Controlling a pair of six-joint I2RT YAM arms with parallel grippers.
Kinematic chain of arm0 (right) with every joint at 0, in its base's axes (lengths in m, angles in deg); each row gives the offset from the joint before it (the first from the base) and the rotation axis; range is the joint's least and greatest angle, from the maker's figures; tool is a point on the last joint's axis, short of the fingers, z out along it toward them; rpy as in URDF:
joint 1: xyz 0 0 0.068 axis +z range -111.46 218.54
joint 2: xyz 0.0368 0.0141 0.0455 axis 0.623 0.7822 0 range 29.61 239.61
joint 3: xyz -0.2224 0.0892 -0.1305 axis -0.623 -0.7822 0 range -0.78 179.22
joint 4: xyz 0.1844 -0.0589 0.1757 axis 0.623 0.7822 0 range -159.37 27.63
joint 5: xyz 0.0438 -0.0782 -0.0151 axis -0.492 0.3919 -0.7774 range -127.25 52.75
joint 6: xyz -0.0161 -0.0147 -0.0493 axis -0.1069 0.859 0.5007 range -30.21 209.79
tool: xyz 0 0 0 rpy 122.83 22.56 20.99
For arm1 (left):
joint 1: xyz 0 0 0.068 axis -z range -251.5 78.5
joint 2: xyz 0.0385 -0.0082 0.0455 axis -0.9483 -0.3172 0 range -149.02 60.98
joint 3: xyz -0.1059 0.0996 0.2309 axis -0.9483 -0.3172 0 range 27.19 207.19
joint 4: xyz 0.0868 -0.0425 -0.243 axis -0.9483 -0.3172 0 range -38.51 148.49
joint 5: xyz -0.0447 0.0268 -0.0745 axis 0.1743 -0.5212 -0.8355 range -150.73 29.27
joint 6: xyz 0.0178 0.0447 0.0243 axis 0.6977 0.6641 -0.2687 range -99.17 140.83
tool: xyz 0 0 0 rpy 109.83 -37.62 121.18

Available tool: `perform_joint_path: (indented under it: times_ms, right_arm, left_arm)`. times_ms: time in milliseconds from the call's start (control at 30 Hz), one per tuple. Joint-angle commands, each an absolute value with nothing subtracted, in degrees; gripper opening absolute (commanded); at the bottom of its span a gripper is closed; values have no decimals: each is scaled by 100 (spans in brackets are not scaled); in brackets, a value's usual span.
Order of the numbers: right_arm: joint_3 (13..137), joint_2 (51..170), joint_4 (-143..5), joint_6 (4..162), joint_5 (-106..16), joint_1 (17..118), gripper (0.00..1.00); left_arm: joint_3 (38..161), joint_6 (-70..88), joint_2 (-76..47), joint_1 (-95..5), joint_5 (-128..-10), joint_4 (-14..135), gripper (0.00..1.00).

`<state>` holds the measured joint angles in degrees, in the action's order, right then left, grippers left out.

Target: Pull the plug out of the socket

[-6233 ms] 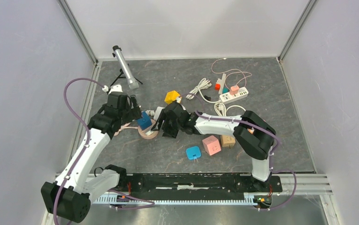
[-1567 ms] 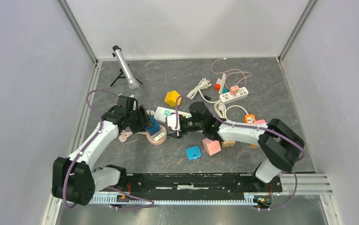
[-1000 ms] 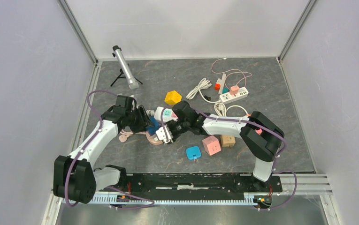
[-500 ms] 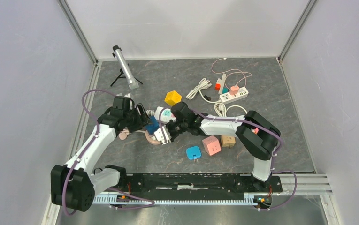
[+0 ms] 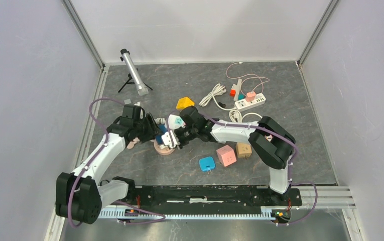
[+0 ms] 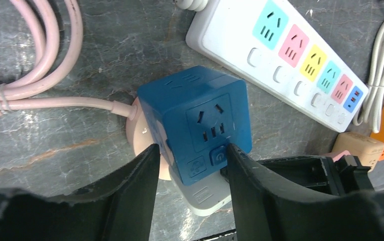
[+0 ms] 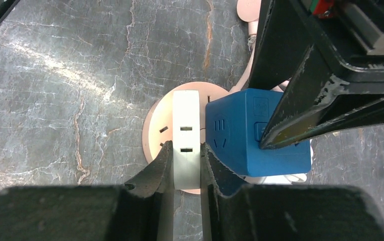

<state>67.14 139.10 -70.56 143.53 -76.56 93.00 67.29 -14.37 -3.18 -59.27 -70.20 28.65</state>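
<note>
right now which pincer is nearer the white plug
Right. The right pincer is shut on the white plug, a finger on each side. The left pincer is closing on the blue cube just beside that plug.

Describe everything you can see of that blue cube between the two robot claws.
The blue cube looks like smooth plastic with rounded edges, socket slots on several faces and two small buttons. It sits on a round pink socket base with a pink cable. The left gripper straddles it closely; a white plug, pinched by the right gripper, stands beside it.
</note>
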Motion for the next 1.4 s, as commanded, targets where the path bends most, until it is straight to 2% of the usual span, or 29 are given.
perform_joint_path:
  times_ms: [0,167,367,567,667,767,867,1033,1200,1367]
  right_arm:
    - [7042,13935,-7168,14038,-8025,9327,0]
    - [6929,13693,-8468,12745,-8493,9129,0]
    - [7076,13905,-8114,12843,-8451,9147,0]
    - [7223,13902,-7343,13737,-7614,9435,0]
    - [7343,13967,-7448,13272,-7775,9348,0]
    - [7360,13981,-8018,12354,-8329,9182,0]
    - [7576,13995,-7898,12204,-8362,9259,0]
    - [7630,13989,-7045,13173,-7647,9540,0]
    - [7271,13727,-7178,13667,-7114,9635,0]
    - [7511,13849,-7495,12799,-8064,9403,0]
  left_arm:
    - [6494,-1631,-412,-5946,-6989,2869,55]
    - [6143,-1785,-120,-5946,-6852,2859,50]
    - [6144,-1722,-144,-5946,-6718,2685,45]
    - [5998,-1662,-50,-5946,-6798,2814,41]
    - [5982,-1560,-10,-5946,-6865,2860,36]
    - [5928,-1480,57,-5946,-6977,2932,34]
    - [5867,-1449,139,-5946,-7022,2991,33]
    - [5821,-1393,221,-5944,-7014,3027,30]
    - [5819,-1367,222,-5940,-6989,3028,29]
    - [5802,-1382,208,-5937,-7002,3049,27]
